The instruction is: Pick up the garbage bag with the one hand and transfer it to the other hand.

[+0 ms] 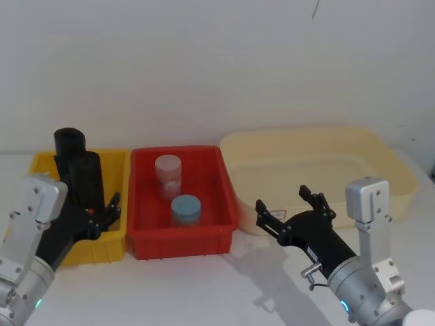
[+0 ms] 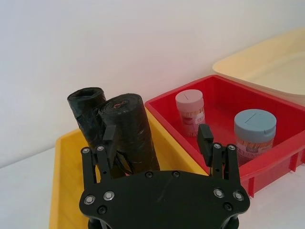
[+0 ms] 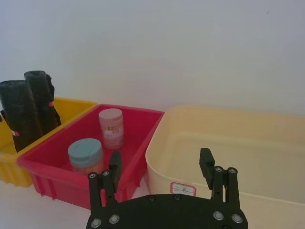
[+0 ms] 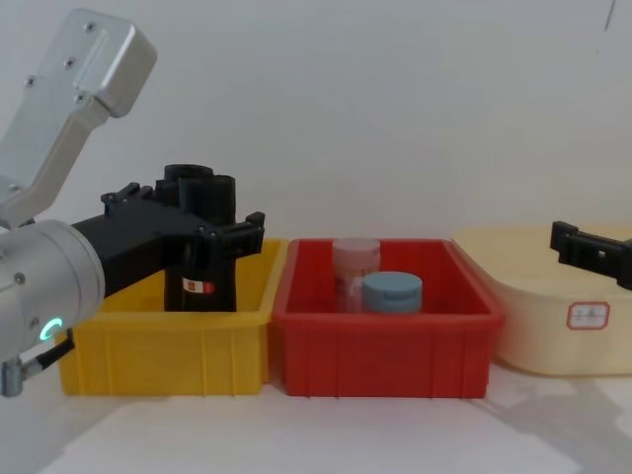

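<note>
Left gripper (image 2: 157, 133) jaws spread — garbage bag (image 4: 200, 286) stands upright in the yellow bin (image 4: 163, 341), between them, close to one finger. Right gripper (image 3: 160, 158) jaws also spread — bag well apart from them.

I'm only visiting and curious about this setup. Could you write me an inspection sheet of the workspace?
Surface: white table carrying three containers.
Job's things: labelled bag roll upright in yellow bin, not gripped.
Clutter: second roll beside it; pink-lid jar and blue-lid jar in red bin; cream tub.
Grippers: left gripper open, close to the rolls; right gripper open, in front of the tub.
Cables: short lead at the right wrist.
Surroundings: plain white wall.
</note>
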